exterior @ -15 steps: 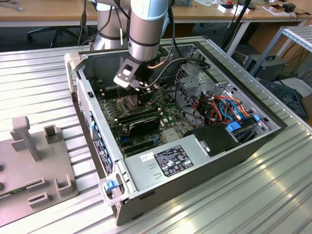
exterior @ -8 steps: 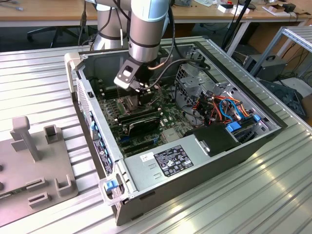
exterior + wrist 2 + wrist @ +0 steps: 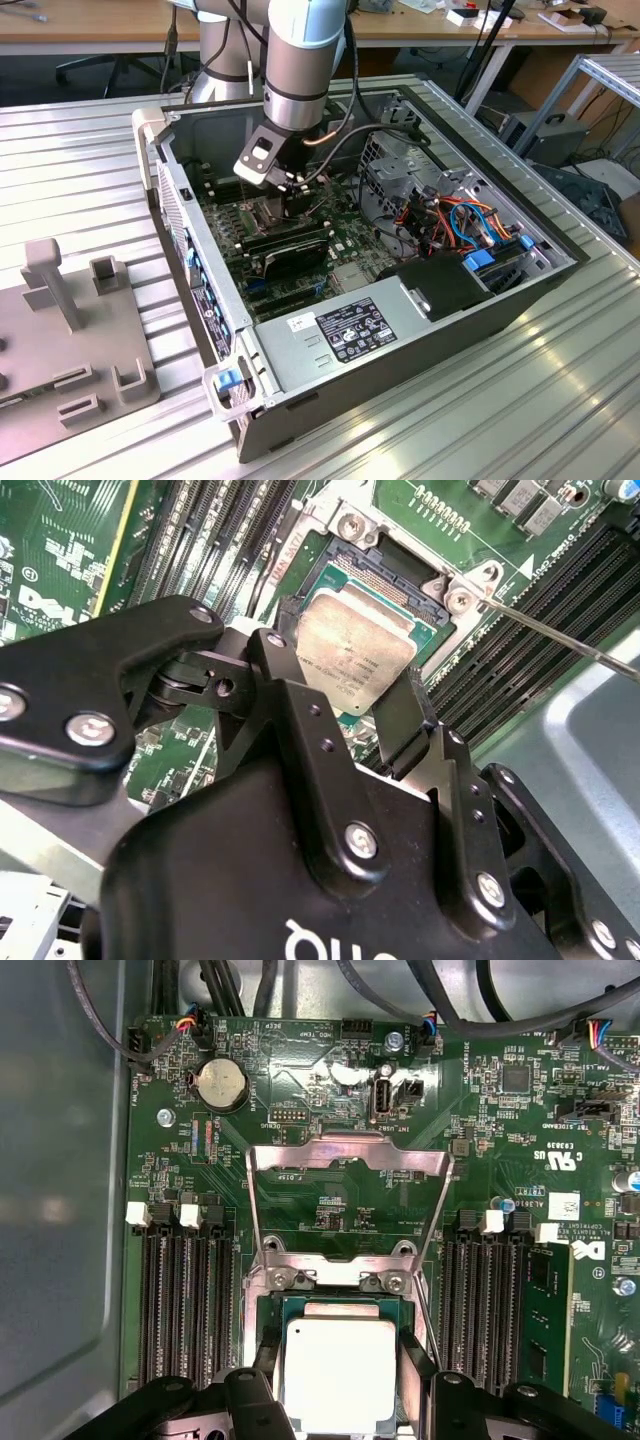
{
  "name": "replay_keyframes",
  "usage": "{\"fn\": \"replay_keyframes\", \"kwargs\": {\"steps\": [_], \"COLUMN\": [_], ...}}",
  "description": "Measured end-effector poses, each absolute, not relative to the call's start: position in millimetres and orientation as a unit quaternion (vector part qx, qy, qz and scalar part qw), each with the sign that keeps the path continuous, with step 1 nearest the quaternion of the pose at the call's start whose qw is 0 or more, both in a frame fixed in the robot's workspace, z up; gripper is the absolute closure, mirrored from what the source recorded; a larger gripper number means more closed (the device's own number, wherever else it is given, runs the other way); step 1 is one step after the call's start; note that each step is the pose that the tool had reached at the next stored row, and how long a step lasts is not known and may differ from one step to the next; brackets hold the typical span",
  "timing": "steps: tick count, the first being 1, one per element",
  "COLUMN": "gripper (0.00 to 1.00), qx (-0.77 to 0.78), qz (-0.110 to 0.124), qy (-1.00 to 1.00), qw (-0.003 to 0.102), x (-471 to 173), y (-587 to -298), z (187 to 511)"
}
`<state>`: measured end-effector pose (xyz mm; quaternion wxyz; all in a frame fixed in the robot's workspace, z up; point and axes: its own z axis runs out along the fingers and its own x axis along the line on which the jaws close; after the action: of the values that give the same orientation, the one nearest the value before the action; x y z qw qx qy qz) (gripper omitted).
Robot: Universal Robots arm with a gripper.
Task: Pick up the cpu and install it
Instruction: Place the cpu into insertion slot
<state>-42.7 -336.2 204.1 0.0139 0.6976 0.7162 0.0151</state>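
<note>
The cpu (image 3: 355, 645) is a square chip with a silver lid, also in the first wrist view (image 3: 340, 1370). My gripper (image 3: 345, 685) is shut on it, one black finger (image 3: 400, 720) against each of two opposite edges. The chip sits slightly tilted right over the open socket (image 3: 385, 570) on the green motherboard (image 3: 300, 1090). The socket's metal load plate (image 3: 345, 1155) is flipped up and open. In the exterior view my gripper (image 3: 300, 195) reaches down into the open computer case (image 3: 400, 340), over the board's middle.
Memory slots (image 3: 185, 1300) flank the socket on both sides. Cables (image 3: 440, 215) and a drive cage crowd the case on the exterior view's right. A power supply (image 3: 350, 325) lies at the case's near end. A grey fixture (image 3: 60, 330) sits outside the case on the exterior view's left.
</note>
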Motion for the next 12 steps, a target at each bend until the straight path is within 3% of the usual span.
{"fn": "replay_keyframes", "kwargs": {"steps": [12], "gripper": [0.45], "qx": [0.698], "qz": [0.015], "qy": [0.716], "qw": [0.014], "x": [-45.7], "y": [-335.4], "z": [201.9]}}
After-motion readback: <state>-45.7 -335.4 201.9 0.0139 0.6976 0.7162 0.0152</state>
